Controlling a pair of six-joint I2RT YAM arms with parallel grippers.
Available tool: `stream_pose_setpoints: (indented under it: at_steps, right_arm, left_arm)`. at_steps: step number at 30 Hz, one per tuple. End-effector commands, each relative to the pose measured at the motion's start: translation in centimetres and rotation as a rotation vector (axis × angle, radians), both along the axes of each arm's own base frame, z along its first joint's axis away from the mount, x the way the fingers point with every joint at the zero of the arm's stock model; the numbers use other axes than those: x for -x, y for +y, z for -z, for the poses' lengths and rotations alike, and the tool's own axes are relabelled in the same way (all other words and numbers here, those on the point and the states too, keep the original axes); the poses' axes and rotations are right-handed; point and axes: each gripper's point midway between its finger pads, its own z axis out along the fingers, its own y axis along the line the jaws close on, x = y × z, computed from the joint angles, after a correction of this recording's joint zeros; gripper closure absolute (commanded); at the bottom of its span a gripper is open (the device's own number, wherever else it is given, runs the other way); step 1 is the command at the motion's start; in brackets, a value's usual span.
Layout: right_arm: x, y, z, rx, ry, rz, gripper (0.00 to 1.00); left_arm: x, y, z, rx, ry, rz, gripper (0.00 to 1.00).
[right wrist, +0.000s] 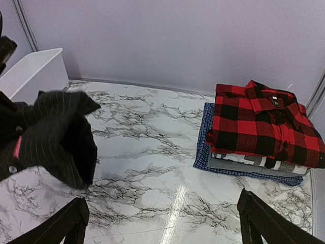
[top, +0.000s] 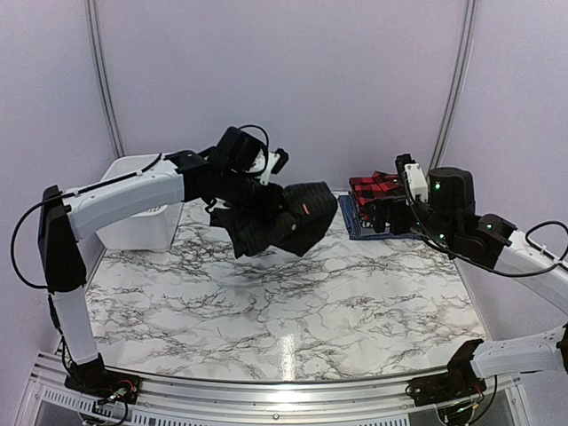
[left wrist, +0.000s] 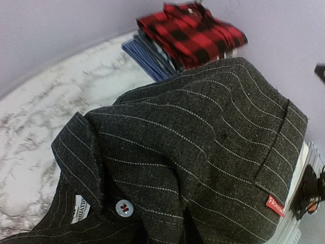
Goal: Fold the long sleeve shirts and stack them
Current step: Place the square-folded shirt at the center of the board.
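The left hand [top: 253, 191] hangs over the middle of the marble desk [top: 355, 311], clamped on the black shirt [top: 284, 222]. The shirt is a folded pinstriped bundle held clear of the surface, with its shadow on the marble beneath. The left wrist view shows its collar, one pale button [left wrist: 124, 207] and a small red tag [left wrist: 275, 206] at the pocket's corner; the hand's own tips are hidden in the cloth.

To the right, the right hand [right wrist: 162, 201] hovers with its fingers [right wrist: 66, 223] spread wide, holding nothing, close to the stack. The stack sits at the far right corner of the desk. A folded plaid shirt [right wrist: 264, 124] lies on top, collar up, with a grey shirt [right wrist: 228, 165] under it. A blue shirt [right wrist: 208, 137] is at the bottom, its edge jutting out leftward. At the far left, a white bin [top: 133, 226] stands near the back wall.
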Motion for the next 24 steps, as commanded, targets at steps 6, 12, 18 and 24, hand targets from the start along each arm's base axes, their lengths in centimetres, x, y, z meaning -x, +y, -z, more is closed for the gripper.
stream_pose_setpoints:
  at_steps: [6, 12, 18, 24]
  right_arm:
    - [0.3, -0.3, 0.7, -0.062, -0.037, 0.009, 0.02]
    - [0.6, 0.5, 2.3, -0.038, 0.006, -0.037, 0.05]
    - [0.9, 2.9, 4.2, -0.055, 0.071, -0.144, 0.10]
    - [0.8, 6.6, 8.2, -0.027, 0.202, -0.264, 0.18]
  left_arm:
    - [3.4, -2.8, 4.0, -0.017, 0.039, 0.200, 0.83]
    - [5.7, -1.8, 4.9, -0.023, 0.081, 0.220, 0.50]
    - [7.0, 1.3, 5.9, -0.054, 0.108, 0.136, 0.44]
    - [9.6, 3.5, 8.3, -0.043, 0.203, 0.104, 0.45]
